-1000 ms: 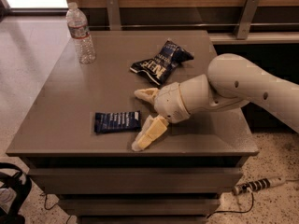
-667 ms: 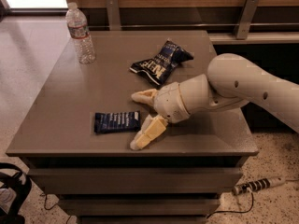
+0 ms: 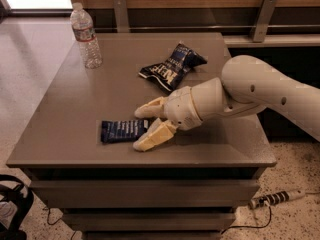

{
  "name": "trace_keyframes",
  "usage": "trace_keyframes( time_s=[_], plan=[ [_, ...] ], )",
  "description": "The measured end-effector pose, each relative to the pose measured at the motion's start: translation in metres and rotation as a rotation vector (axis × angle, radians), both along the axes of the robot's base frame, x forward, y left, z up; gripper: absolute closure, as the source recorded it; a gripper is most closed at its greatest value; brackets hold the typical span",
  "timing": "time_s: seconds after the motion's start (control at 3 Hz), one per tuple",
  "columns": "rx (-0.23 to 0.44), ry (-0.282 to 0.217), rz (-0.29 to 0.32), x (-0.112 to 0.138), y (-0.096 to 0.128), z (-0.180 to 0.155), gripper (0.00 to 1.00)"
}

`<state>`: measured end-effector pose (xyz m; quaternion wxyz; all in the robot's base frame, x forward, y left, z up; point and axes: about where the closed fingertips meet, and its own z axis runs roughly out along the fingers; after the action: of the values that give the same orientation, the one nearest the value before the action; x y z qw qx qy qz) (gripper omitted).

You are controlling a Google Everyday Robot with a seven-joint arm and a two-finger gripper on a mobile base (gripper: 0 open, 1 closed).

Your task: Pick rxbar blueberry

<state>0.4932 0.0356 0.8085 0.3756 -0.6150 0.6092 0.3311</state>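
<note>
The rxbar blueberry is a small flat dark-blue wrapper with white lettering, lying flat near the front edge of the grey table. My gripper reaches in from the right on a white arm, low over the table. Its two cream fingers are drawing together, one behind the bar's right end and one in front of it, so the bar's right end lies between them. The fingers are not closed on the bar.
A larger puffy dark-blue snack bag lies behind the gripper near the table's middle back. A clear water bottle stands at the back left corner. A power strip lies on the floor at the right.
The gripper has stayed nearly in place, but its fingers have drawn closer together around the right end of the bar. The bar, bag and bottle have not moved.
</note>
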Motion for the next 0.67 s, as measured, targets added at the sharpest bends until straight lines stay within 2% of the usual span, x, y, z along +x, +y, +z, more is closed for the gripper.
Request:
trace_keyframes(
  time_s=[0.33,0.67],
  plan=[
    [0.000,0.000,0.000,-0.0001,0.0002,0.0030,1.00],
    [0.000,0.000,0.000,-0.0001,0.0002,0.0030,1.00]
  ],
)
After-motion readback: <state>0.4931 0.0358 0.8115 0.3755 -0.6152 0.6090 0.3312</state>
